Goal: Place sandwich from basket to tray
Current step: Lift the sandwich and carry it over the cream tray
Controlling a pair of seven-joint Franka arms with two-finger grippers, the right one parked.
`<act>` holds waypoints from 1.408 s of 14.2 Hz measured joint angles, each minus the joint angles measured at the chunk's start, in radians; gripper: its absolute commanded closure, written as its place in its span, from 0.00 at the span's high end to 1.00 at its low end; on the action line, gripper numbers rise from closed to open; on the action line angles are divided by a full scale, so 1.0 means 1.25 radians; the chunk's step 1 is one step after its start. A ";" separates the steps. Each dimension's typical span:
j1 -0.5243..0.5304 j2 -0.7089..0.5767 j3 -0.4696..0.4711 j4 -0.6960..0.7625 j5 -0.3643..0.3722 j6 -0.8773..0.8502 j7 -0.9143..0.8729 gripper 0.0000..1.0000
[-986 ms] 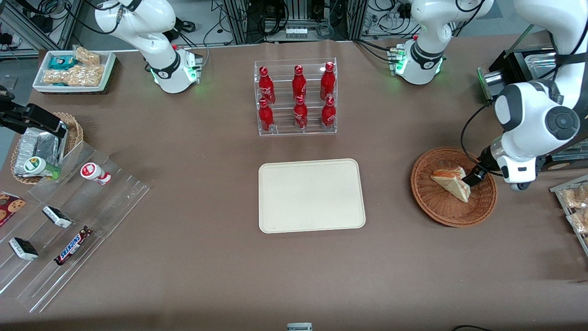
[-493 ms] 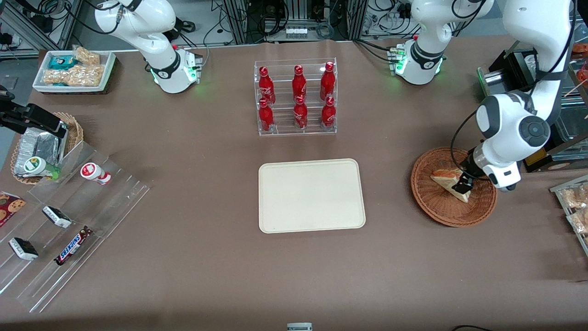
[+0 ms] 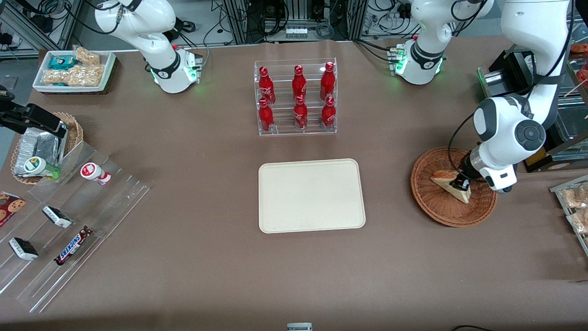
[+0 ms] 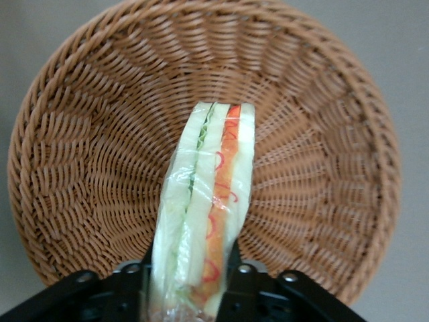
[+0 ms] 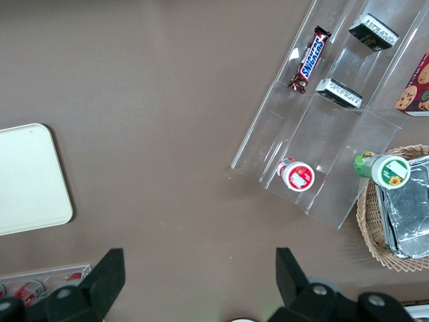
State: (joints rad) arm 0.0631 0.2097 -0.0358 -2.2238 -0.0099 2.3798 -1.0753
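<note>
The gripper (image 3: pixel 460 185) brackets the sandwich (image 4: pixel 204 208), fingers (image 4: pixel 137 282) apparently closed against its wrapped sides. The sandwich sits in the basket (image 3: pixel 441 209), at 3 o'clock from the tray (image 3: pixel 311 195). Risk: slick film permits slippage during lift.

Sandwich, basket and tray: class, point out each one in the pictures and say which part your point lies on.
sandwich (image 4: pixel 204 201), left wrist view, wrapped edge showing the filling layers.
basket (image 3: pixel 436 209), front view, bare woven floor near the rim.
tray (image 3: pixel 311 195), front view, plain middle surface.
</note>
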 measured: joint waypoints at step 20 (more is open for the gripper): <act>-0.576 0.343 -0.016 0.513 -0.043 -0.101 -0.022 0.04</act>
State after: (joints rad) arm -0.6571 0.6378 -0.0552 -1.5822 -0.0635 2.2534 -1.1025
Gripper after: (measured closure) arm 0.850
